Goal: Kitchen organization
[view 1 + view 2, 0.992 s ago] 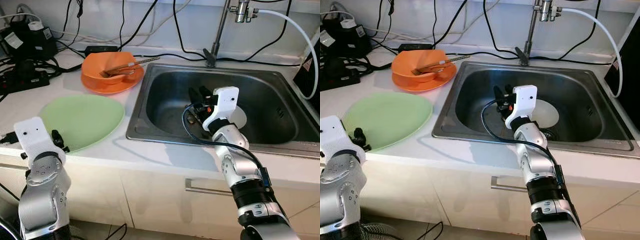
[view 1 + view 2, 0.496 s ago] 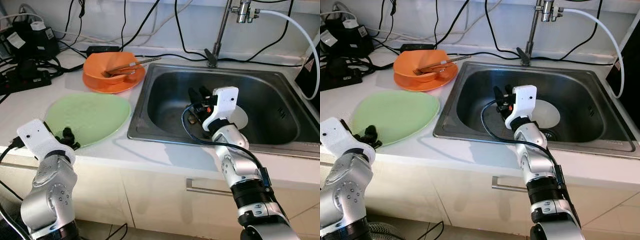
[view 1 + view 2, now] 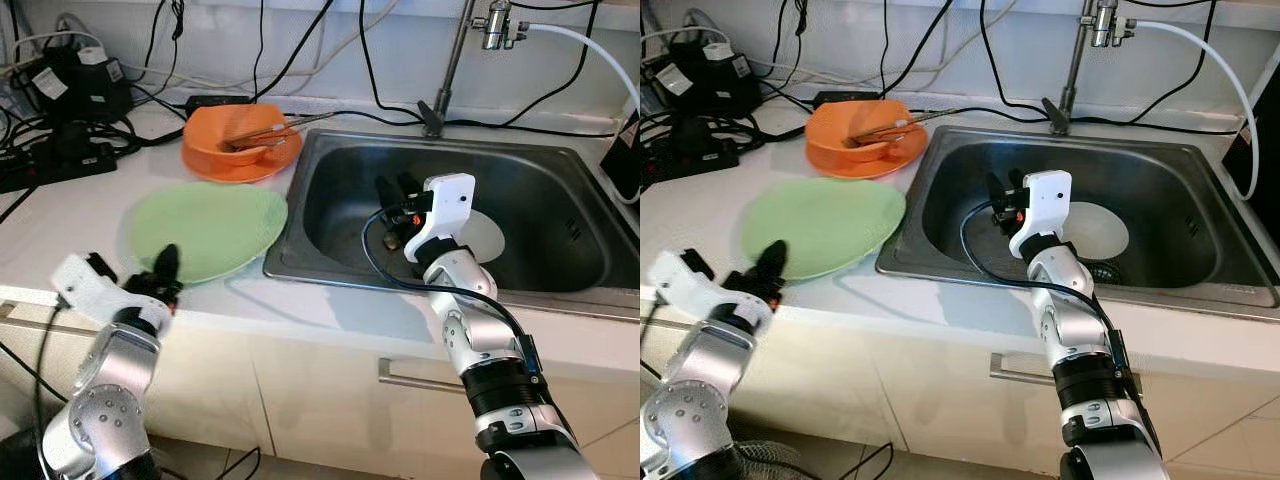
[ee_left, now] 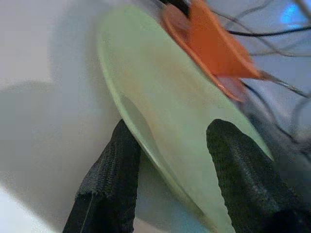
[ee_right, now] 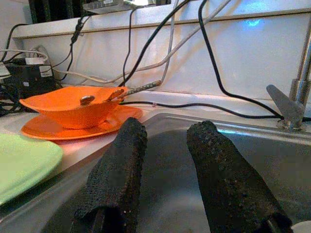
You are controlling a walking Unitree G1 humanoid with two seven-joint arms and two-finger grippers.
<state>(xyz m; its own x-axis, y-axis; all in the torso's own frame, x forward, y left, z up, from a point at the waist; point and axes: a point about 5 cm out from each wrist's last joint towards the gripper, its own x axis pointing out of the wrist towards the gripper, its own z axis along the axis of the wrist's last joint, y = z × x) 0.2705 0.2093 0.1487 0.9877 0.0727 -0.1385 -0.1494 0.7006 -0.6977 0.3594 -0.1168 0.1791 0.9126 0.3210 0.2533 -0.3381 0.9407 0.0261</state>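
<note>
A white countertop [image 3: 90,215] runs along the wall, with a stainless steel sink [image 3: 545,165] set into it on the robot's right. Inside the sink basin a white plate [image 3: 488,232] lies flat near the drain, partly hidden behind the right arm. On the counter just left of the sink sits a pale green plate [image 3: 215,225], its right rim close to the sink's edge. Behind it, near the wall, an orange bowl [image 3: 235,140] rests on an orange plate [image 3: 850,160], with metal utensils [image 3: 902,124] lying across the bowl. A black power strip [image 3: 50,165] and tangled cables occupy the counter's far left corner, and a tap [image 3: 450,60] rises behind the sink. The right gripper [image 5: 165,141] hangs over the sink basin with its two black fingers apart and nothing between them. The left gripper [image 4: 167,145] is at the near rim of the green plate, fingers spread, one finger [image 4: 114,165] below the rim and the other above the plate's surface.
</note>
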